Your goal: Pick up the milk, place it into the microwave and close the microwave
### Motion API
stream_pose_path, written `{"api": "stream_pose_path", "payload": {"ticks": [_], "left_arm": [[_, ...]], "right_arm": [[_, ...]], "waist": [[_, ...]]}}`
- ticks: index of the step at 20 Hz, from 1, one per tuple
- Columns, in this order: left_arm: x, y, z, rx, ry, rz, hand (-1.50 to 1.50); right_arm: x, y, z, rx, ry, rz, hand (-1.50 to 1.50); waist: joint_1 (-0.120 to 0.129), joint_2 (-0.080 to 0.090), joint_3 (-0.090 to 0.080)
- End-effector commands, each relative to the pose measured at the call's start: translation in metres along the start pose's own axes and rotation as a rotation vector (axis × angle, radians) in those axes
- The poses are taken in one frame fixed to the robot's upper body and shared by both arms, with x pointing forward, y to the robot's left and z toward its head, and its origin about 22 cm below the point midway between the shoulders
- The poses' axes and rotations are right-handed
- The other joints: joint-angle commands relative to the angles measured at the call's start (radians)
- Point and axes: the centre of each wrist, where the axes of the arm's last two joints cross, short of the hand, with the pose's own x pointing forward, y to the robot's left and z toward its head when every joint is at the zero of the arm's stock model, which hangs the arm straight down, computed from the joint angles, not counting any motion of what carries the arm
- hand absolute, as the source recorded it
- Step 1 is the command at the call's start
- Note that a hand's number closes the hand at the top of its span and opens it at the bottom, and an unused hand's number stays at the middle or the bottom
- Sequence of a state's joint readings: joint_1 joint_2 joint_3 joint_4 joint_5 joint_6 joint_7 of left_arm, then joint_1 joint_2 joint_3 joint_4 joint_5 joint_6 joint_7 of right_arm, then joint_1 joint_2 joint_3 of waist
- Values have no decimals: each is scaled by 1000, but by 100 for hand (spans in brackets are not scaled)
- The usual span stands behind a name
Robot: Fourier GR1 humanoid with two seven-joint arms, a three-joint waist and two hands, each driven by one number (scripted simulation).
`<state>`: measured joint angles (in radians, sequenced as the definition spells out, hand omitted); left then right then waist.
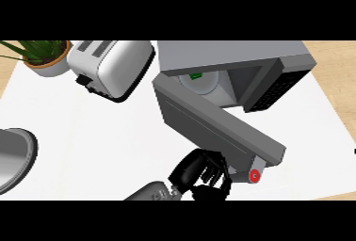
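Observation:
The grey microwave (278, 61) stands at the back right with its door (215, 124) swung far out toward me. Inside its cavity sits the green milk carton (198, 80) on a round pale plate, partly hidden by the door's hinge side. My left hand (198, 169) comes in from the lower edge and rests against the outer face of the door near its free end. Its fingers are relaxed and hold nothing. A small red and white round part (255, 175) shows beside the hand at the door's end. My right hand is out of view.
A white toaster (115, 66) lies at the back, left of the microwave. A potted plant (45, 56) stands in the far left corner. A grey round pan or plate (14, 157) sits at the left edge. The white counter (104, 141) ends near the microwave's right side.

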<state>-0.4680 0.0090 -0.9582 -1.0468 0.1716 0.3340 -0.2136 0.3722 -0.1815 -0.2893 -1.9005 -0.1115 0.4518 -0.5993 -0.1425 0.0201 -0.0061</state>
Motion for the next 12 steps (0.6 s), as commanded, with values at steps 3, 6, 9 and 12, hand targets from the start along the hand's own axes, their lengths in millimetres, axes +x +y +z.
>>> {"api": "stream_pose_path", "payload": {"ticks": [3, 6, 9, 12], "left_arm": [[22, 6, -17, 160, -106, 68, 150], [30, 14, -23, 232, -167, 131, 150], [36, 18, -30, 245, -180, 163, 150], [43, 30, -42, 278, -177, 192, 150]], "right_arm": [[13, -5, -14, 62, -38, -38, -150], [13, -1, -21, 69, -43, -46, -150], [14, -5, -26, 87, -44, -65, -150], [21, -5, -34, 126, -52, -71, -150]], "waist": [[-44, 10, -4], [-48, 21, -5], [-76, 28, -4], [-92, 34, -4]]}}
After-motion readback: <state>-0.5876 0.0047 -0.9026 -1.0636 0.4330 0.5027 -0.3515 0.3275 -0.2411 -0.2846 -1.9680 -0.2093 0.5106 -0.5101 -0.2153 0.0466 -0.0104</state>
